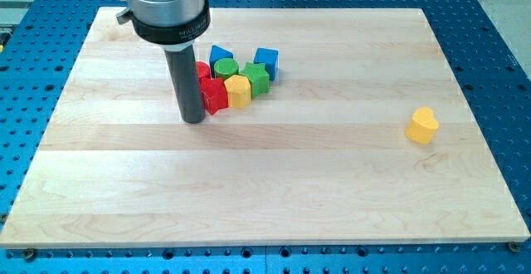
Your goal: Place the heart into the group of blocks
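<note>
camera view shows my tip (193, 119), no pincer, touching the red block (214, 95); the light, stiff, slidey yellow heart (422, 125) far right wants a push on its right flank.

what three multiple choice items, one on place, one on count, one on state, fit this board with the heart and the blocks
1. Where does the yellow heart lie?
A. at the view's right, alone
B. inside the group
C. at the view's bottom left

2. How many blue blocks are in the group?
A. none
B. two
C. four

3. How does my tip stand to the heart?
A. pressed on it
B. far from it, beside the red block
C. on top of it

Answers:
1 A: bare wooden board lies all around the heart.
2 B: one blue block and another blue block sit at the group's far side.
3 B: the tip is at the group's left edge, right by the red block.
</note>
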{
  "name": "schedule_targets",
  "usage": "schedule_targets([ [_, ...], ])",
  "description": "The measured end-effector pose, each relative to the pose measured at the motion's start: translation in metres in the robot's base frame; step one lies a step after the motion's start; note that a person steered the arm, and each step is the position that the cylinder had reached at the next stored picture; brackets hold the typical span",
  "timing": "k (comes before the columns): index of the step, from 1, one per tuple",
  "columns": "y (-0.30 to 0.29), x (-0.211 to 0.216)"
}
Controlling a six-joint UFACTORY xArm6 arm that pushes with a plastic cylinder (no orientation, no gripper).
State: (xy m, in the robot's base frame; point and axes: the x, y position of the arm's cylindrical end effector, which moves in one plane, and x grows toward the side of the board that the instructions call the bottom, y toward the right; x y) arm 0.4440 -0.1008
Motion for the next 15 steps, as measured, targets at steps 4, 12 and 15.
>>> schedule_targets([
  [4,0.005,-0.012],
  [12,0.299,-0.075],
  [15,0.243,-0.074],
])
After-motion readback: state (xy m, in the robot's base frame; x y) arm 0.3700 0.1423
